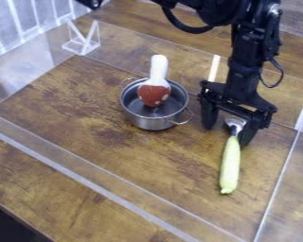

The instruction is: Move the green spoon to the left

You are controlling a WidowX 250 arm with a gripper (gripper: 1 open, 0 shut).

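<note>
One green spoon (227,166) lies flat on the wooden table (79,113), right of the pot (155,104). Directly over its upper end, the pincer (234,128) stands spread wide, empty. Light, stiff, probably slick plastic; the thick handle's middle looks the best hold

Left of the pot (154,106) the wooden table (65,113) lies bare for me; only the pot itself blocks my way there.
</note>
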